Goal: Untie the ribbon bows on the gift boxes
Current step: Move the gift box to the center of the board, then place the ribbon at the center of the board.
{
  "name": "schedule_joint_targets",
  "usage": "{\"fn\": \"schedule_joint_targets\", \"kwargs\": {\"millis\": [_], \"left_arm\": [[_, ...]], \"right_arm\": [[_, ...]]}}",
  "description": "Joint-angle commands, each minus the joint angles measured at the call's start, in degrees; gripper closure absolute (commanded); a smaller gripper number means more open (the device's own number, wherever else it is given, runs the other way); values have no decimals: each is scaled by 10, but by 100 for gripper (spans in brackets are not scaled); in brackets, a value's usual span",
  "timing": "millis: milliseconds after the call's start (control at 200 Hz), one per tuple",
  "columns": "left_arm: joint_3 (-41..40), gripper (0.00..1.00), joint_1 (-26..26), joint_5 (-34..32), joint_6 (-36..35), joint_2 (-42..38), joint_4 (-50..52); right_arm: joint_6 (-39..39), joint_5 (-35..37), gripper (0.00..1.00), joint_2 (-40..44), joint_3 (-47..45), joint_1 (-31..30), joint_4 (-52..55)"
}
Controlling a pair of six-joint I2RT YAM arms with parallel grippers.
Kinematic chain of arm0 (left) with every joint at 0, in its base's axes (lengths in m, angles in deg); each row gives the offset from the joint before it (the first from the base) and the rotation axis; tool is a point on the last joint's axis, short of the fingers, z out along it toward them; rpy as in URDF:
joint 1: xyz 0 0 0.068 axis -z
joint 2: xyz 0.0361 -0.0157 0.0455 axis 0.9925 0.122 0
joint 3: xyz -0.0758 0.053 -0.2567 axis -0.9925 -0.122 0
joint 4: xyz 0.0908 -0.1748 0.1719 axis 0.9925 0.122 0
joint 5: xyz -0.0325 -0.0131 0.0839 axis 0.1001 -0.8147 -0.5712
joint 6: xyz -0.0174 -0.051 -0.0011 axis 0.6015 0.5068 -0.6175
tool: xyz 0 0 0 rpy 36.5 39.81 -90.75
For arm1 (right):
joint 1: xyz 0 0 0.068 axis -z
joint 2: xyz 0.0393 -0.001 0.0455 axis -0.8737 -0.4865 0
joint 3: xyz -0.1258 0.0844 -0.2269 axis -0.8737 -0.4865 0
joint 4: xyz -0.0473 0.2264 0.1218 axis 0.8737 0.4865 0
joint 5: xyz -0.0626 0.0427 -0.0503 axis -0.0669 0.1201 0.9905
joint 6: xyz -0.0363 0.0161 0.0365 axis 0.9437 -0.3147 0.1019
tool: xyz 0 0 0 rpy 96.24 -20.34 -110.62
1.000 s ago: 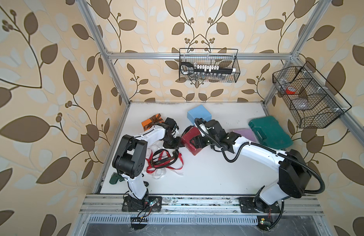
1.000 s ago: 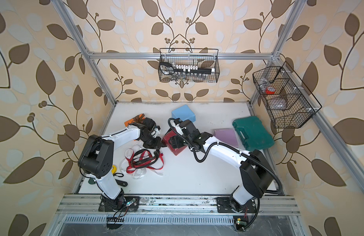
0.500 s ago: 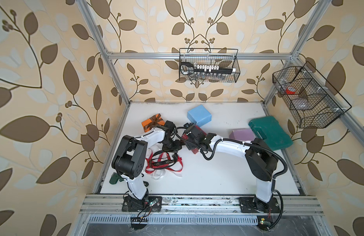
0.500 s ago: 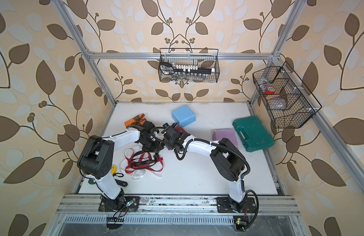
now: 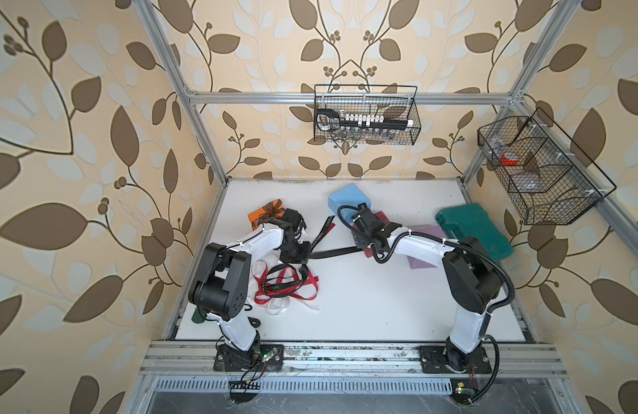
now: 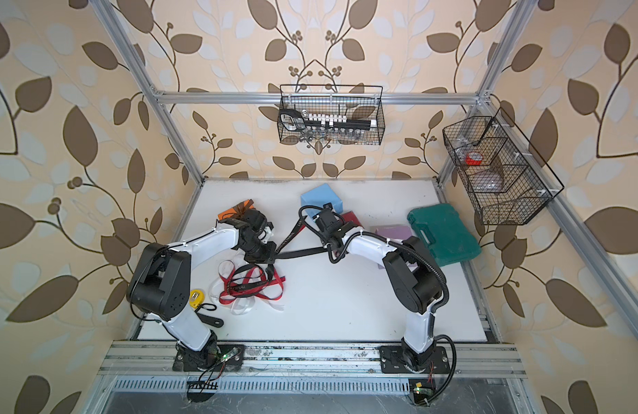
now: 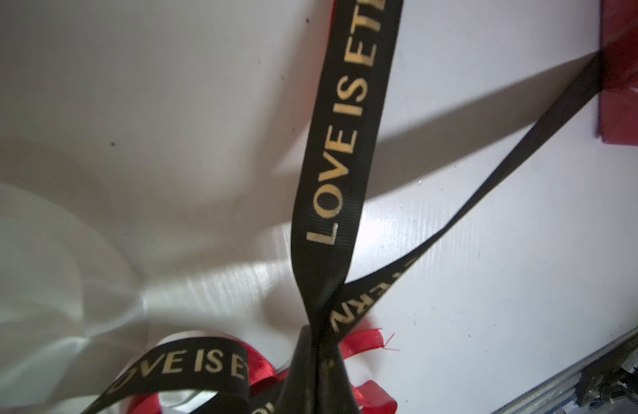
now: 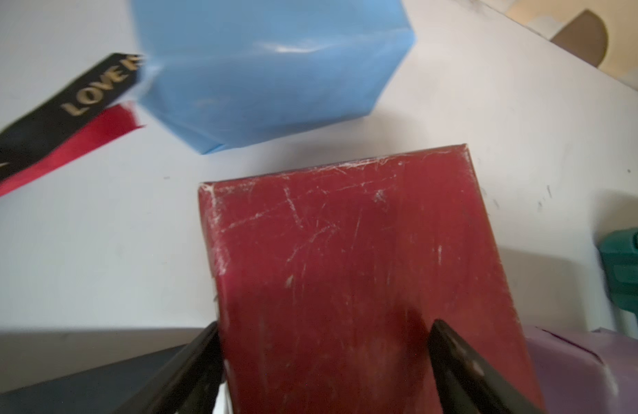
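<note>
- Inspected the white bench (image 5: pixel 382 308): found all four gift boxes on it, toward the rear, plus a dark-green plastic case (image 5: pixel 475 233) at the right side, no part of the job.
- Found the light blue gift box (image 5: pixel 348 200) and the lilac gift box (image 5: pixel 419 264) bare of ribbon. Found the orange gift box (image 5: pixel 257 219) at rear left with its brown ribbon bow (image 5: pixel 271 209) tied; judged this the last bow outstanding.
- Located the dark red gift box (image 8: pixel 346 269) mid-bench, between light blue and lilac. Found the right gripper (image 8: pixel 324 324) with fingers spread wide against opposite sides, holding it.
- Located the left gripper (image 7: pixel 315 338) just beside the ribbon heap, fingers pinched tight on the black ribbon (image 7: pixel 342 143).
- Traced that ribbon, stretched taut, from the pinch to the foot of the dark red box; saw no bow on top. Judged the step in hand: drawing the black ribbon clear of this box.
- Next: pull the ribbon leftward, steady or lift the box, free the trapped length, drop it, then turn to the orange box.
- Noted the red ribbon (image 5: pixel 312 286) and white ribbon (image 5: pixel 276 307) loose in a heap at front left.
- Read gold capitals on the black ribbon: "LOVE IS ET", cut off at the frame edge, and "ERN" on the other strand; probably "LOVE IS ETERNAL". No other label or brand legible.
</note>
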Motion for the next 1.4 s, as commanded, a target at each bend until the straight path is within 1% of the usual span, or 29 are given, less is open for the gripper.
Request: {"fn": "schedule_joint_targets", "kwargs": {"millis": [0, 165, 370, 440, 465, 550, 625, 715, 915, 930, 950, 960, 970, 975, 980, 985, 995, 1025, 1125, 1235, 1330, 1395], "left_arm": [[-1, 100, -24, -24, 8, -54, 26], [-23, 100, -69, -27, 16, -101, 19], [-27, 100, -93, -63, 13, -106, 43], [-41, 100, -107, -70, 27, -128, 26], [-47, 100, -113, -73, 31, -153, 19], [-58, 100, -123, -86, 34, -181, 10], [-53, 100, -125, -91, 26, -177, 29], [-53, 100, -126, -101, 16, -166, 49], [-43, 100, -127, -120, -4, -137, 78], [-41, 91, -127, -121, -5, -136, 80], [-38, 70, -127, -124, -5, -136, 84], [-36, 54, -128, -124, -5, -122, 85], [-35, 39, -128, -124, -5, -118, 87], [-34, 23, -128, -125, -4, -116, 88], [-33, 12, -128, -125, -5, -115, 89], [-32, 7, -128, -124, -5, -114, 89], [-31, 2, -128, -124, -5, -112, 91], [-27, 1, -127, -117, -4, -109, 92], [-21, 1, -128, -78, 10, -127, 81], [-3, 1, -128, -67, 32, -161, 61], [23, 1, -131, -64, 52, -161, 35], [48, 1, -145, -50, 66, -148, 17]], "right_arm": [[-10, -26, 13, 5, -12, 16, 24], [-4, -33, 13, -11, 9, 38, 25], [2, -36, 12, -35, 40, 70, 43], [2, -39, 12, -35, 42, 84, 45], [2, -41, 12, -34, 43, 89, 47], [8, -52, 11, -25, 41, 94, 47], [11, -71, 10, -13, 44, 90, 48], [9, -98, 7, 6, 47, 83, 47], [19, -120, 6, 49, 49, 57, 42], [19, -125, 6, 51, 49, 57, 42], [19, -131, 6, 55, 48, 55, 42], [18, -135, 5, 57, 47, 54, 42], [18, -139, 2, 58, 47, 54, 41], [17, -141, 1, 59, 47, 54, 41], [17, -142, 1, 60, 47, 54, 41], [16, -145, 1, 61, 47, 54, 41], [15, -148, 1, 62, 47, 55, 41], [14, -161, 0, 67, 46, 54, 41], [9, -196, 0, 82, 46, 53, 42], [1, -233, 1, 104, 36, 53, 38], [-7, -273, 1, 123, 22, 51, 29], [-9, -287, 1, 140, 7, 46, 18]]}}
